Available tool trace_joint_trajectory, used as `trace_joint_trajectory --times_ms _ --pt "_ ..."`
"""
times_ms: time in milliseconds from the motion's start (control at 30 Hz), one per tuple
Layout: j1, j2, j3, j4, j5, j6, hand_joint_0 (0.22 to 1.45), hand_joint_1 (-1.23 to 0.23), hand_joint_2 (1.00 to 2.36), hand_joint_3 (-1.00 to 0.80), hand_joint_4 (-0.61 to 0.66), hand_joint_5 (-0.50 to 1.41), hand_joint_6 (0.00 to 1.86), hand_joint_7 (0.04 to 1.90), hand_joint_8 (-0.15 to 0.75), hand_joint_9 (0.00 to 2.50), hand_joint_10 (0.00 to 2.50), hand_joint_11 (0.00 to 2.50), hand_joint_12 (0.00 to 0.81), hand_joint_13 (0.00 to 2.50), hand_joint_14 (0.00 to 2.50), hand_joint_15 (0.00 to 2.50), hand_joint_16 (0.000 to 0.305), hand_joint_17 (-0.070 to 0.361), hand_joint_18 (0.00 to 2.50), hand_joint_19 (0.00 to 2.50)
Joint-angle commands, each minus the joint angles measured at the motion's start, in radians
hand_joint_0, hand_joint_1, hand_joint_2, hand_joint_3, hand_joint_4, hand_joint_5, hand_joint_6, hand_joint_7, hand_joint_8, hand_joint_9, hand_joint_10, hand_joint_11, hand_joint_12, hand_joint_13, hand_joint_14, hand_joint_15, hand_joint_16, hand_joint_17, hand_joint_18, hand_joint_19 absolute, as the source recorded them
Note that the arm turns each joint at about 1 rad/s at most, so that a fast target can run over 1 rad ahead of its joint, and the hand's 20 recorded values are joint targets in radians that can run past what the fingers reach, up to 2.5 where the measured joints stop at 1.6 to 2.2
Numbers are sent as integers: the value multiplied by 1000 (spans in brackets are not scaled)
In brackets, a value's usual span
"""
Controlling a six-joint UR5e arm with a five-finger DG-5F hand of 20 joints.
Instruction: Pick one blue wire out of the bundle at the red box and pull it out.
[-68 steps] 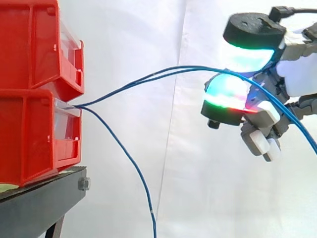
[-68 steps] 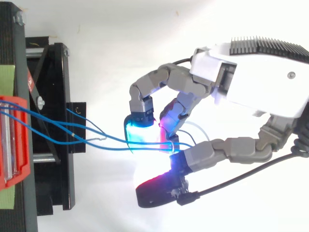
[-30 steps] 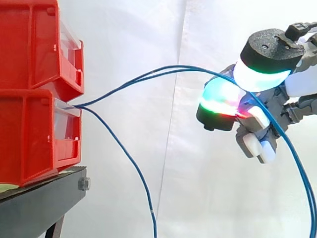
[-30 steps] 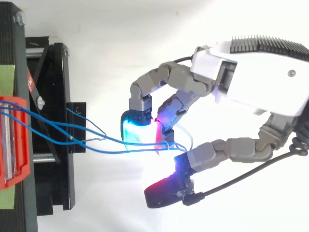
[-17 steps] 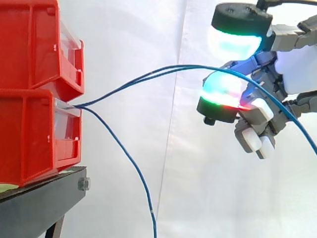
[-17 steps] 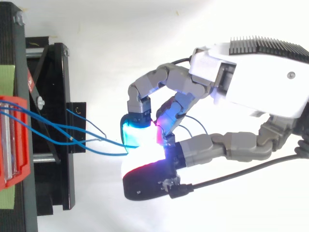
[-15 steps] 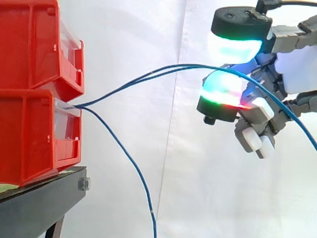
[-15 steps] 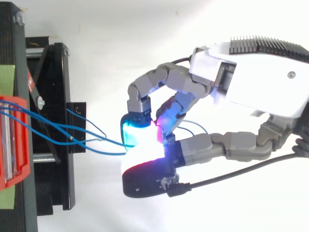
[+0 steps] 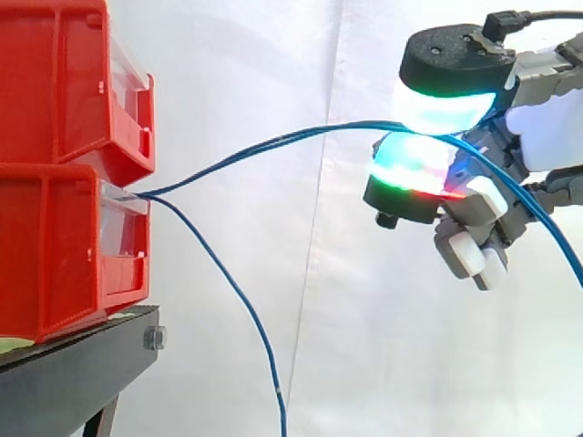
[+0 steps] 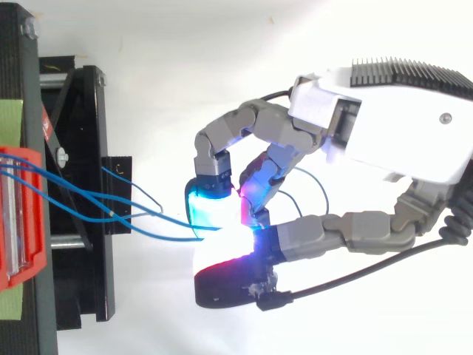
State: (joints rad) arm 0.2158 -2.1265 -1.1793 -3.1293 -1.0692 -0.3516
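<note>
Toward the right of the frame, the robot's hand point(image 10: 384, 126) had curled its fingers point(image 9: 414, 173) and thumb onto the blue wires point(image 9: 273, 142), with two strands apparently pinched side by side between the glowing pads rather than one. The pick looked made but the pull not yet done. Both strands ran in a slack arc back into the lower red box point(image 9: 55, 246) at left, and a third hung loose toward the bottom edge. The boxes sat on a black stand point(image 9: 73, 382) before a white curtain point(image 9: 273, 55).
</note>
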Motion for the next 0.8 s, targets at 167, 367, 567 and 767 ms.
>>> trace_joint_trajectory --times_ms 167,367,567,767 --pt "2 -1 0 0 0 0 691 -914 1012 -354 83 -128 947 1052 347 1099 18 813 408 1009 22 646 50 113 929 520" --pt "2 0 0 0 0 0 720 -954 1003 -457 145 -172 963 921 309 935 16 774 407 933 23 608 52 118 900 469" --pt "4 0 1 0 0 0 582 -911 1000 -500 164 -167 951 919 333 964 17 796 418 926 23 619 54 121 881 529" --pt "4 -1 0 0 0 0 522 -684 1000 -500 185 -125 923 1007 371 1116 16 785 435 978 22 631 56 126 900 578"
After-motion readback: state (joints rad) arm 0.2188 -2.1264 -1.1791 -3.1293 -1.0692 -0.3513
